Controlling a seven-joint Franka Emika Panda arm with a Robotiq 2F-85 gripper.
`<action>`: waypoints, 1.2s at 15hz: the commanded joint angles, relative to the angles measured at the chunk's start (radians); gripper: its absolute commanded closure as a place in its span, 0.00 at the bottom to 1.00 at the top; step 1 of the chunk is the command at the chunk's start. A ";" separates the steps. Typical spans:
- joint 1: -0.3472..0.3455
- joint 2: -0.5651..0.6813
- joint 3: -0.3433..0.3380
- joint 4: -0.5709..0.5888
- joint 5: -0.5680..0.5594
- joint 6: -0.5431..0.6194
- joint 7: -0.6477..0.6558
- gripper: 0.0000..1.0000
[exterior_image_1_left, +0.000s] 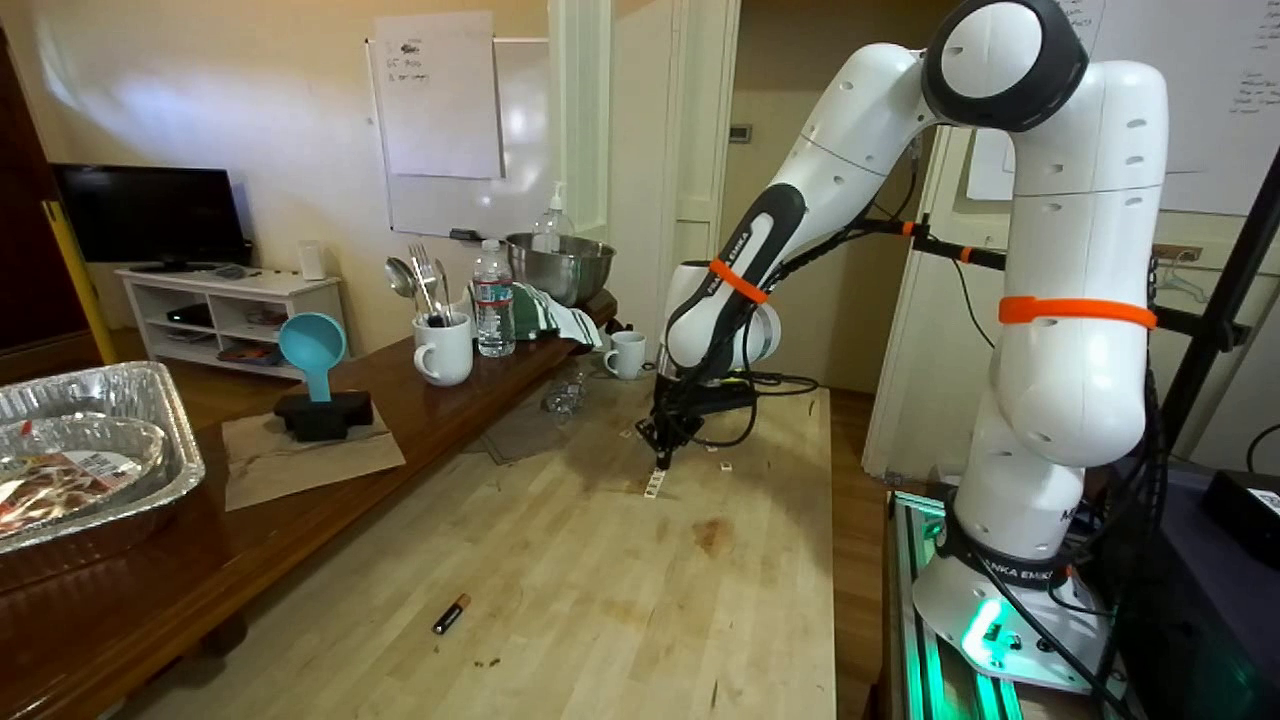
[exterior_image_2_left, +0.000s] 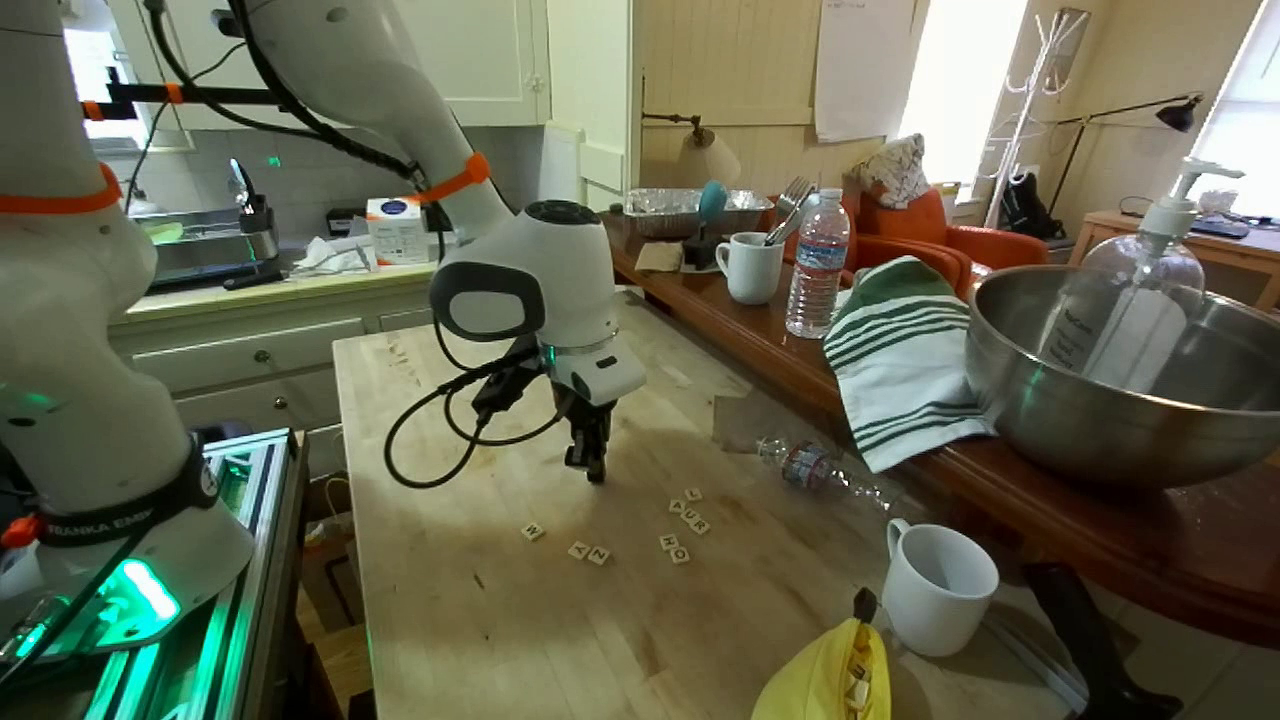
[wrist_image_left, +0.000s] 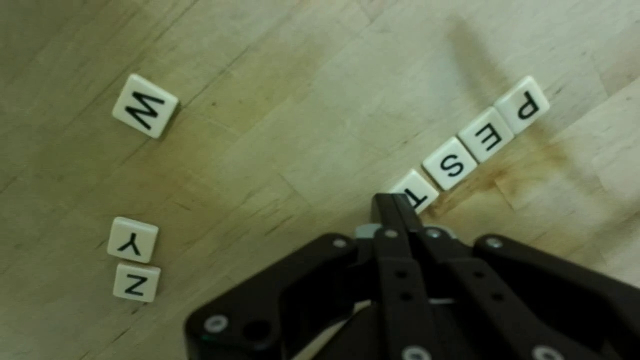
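Wrist view: we see the black gripper (wrist_image_left: 396, 198) over a wooden table (wrist_image_left: 280, 150), its fingers (wrist_image_left: 386, 211) pressed together, their tips hiding part of the T tile (wrist_image_left: 420, 191); whether they touch it, we cannot tell. From there the S tile (wrist_image_left: 449, 163), E tile (wrist_image_left: 486, 135) and P tile (wrist_image_left: 522, 105) line up toward two o'clock. We find the W tile (wrist_image_left: 145, 106) at ten o'clock from the fingertips and the Y tile (wrist_image_left: 133, 240) at nine, just beside an N or Z tile (wrist_image_left: 137, 283), while in an exterior view a battery (exterior_image_1_left: 451, 614) lies at eight o'clock
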 joint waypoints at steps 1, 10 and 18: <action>0.016 0.054 0.006 -0.014 0.035 -0.039 0.013 1.00; 0.017 0.056 0.006 -0.008 0.053 -0.048 0.025 1.00; 0.017 0.059 0.006 -0.004 0.072 -0.054 0.035 1.00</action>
